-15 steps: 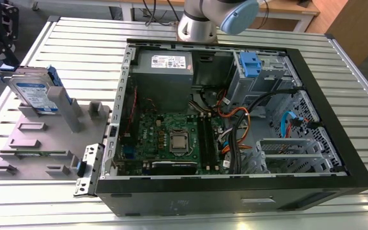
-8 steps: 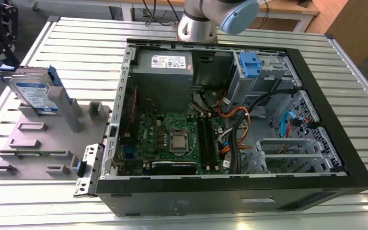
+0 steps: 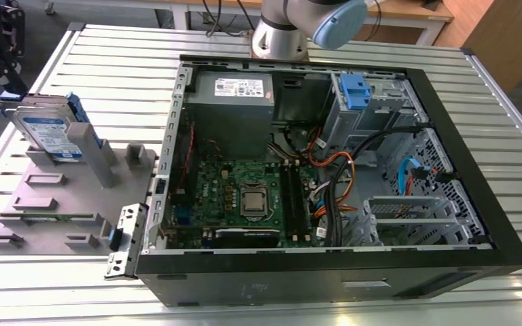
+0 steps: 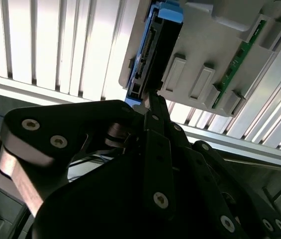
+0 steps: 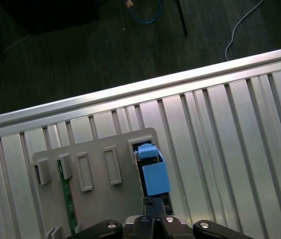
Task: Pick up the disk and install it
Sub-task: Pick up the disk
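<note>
The silver arm (image 3: 281, 34), blue-capped at one joint, stands upright; the black gripper (image 5: 153, 202) has its fingers (image 4: 156, 110) pressed together.

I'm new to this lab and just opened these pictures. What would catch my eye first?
The open computer case lying on the slatted table, its green motherboard exposed, dominates the exterior view. At that view's left, the disk stands upright in a grey fixture plate. Its blue bracket is bright in both wrist views, with the black claw aimed at it, not touching.

disk (image 3: 51, 134) label, power supply (image 3: 234, 102) sticker, print too small to read
</note>
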Action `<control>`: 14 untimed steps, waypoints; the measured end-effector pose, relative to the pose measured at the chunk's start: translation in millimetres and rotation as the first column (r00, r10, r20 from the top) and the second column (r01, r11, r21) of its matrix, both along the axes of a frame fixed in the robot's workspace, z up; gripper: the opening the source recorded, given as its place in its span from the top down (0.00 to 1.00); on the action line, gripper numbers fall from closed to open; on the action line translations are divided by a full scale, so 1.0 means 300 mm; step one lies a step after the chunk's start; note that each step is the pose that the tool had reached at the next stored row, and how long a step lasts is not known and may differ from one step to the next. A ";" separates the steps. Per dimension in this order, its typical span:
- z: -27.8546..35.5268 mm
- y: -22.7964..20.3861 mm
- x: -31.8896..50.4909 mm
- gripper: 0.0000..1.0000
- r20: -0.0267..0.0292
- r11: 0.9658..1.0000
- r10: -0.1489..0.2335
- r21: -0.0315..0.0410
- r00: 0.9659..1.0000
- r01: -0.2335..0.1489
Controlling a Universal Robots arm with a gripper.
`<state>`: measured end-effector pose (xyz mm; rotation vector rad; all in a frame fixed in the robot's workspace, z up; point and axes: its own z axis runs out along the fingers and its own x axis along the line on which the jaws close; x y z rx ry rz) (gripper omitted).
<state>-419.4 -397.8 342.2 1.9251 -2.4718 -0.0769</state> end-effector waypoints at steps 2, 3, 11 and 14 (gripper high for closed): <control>0.000 0.000 0.000 0.89 0.000 1.000 0.007 0.000 1.000 -0.007; -0.001 0.000 0.001 0.89 0.000 1.000 0.010 0.000 1.000 -0.010; -0.005 0.000 0.024 0.89 0.000 0.999 0.036 0.000 0.999 -0.036; -0.008 0.001 0.031 0.89 0.000 0.999 0.047 0.000 0.999 -0.047</control>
